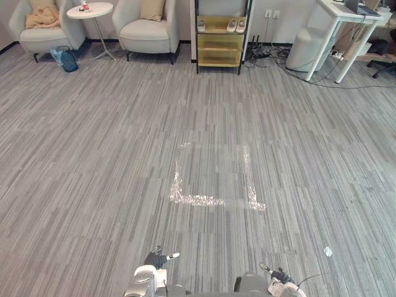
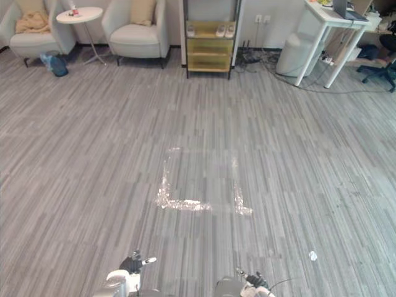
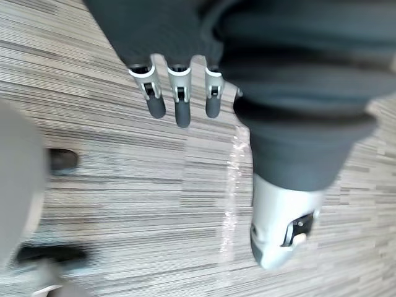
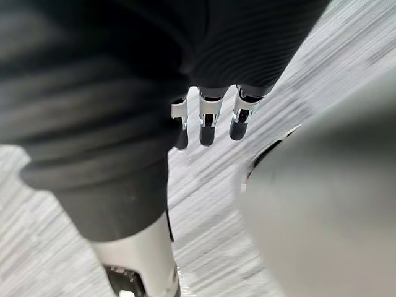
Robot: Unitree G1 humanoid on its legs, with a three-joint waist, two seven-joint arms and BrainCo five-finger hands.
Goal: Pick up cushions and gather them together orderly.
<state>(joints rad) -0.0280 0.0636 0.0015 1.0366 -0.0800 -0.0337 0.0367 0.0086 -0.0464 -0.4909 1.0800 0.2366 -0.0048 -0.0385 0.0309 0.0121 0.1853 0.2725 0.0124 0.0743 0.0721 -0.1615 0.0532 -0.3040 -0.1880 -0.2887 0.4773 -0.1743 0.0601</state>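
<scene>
Tan cushion [image 1: 153, 8] standing upright, leaning against pale armchair [image 1: 145, 34] back

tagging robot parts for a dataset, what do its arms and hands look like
The left hand and right hand look alike: silver fingers with dark tips, a thicker silver thumb, a dark ribbed cover over hand back and wrist. The arms are silver-grey.

I'm in an office lounge: grey carpet [image 1: 124, 154], armchairs [image 1: 148, 31] and side table [image 1: 99, 10] left of the shelf [image 1: 219, 37], white desk [image 1: 334, 10] right of it.
</scene>
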